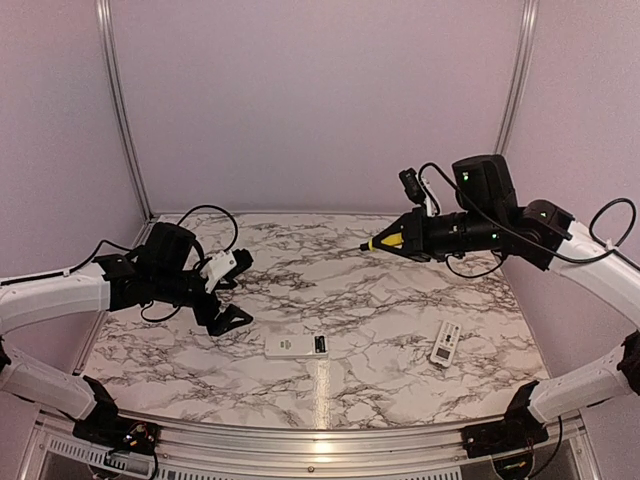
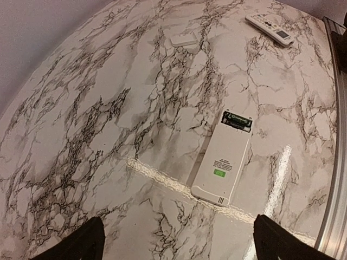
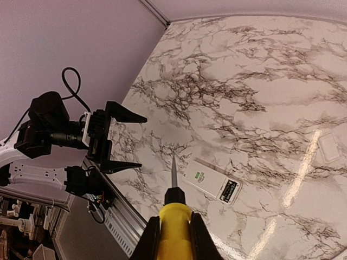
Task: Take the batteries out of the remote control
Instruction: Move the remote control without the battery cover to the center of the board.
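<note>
Batteries point(image 2: 237, 121) in open compartment point(image 2: 251, 124) of remote point(image 2: 221, 162)

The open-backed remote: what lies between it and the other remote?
Nothing: bare table between the open-backed remote and the other remote, per the top view.

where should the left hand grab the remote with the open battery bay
Probably pinch the remote control across its two long edges at the labelled half, coming straight down from above. It lies flat, back up, and that leaves the open battery compartment at the other end clear.
</note>
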`<move>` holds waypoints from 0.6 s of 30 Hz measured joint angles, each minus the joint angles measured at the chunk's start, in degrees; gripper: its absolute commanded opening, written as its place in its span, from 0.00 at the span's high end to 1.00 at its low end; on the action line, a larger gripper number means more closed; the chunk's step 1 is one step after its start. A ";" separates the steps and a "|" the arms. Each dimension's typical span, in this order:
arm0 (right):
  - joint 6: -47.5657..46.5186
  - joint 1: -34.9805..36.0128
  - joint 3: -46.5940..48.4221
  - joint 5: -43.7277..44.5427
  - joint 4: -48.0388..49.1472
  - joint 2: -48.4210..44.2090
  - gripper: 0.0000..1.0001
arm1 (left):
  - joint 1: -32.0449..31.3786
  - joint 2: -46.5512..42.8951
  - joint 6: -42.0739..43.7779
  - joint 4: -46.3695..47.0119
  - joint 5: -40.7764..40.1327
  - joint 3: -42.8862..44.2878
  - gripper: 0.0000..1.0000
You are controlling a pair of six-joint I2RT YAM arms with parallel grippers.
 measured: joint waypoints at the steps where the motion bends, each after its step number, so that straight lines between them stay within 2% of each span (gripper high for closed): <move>1: -0.17 0.00 -0.13 0.04 -0.20 -0.02 1.00 | 0.00 0.59 0.66 0.37 0.26 -0.17 0.01; 18: -0.81 -0.02 -1.57 0.31 -3.10 -1.31 1.00 | -1.09 9.86 11.67 3.48 3.19 -2.01 0.01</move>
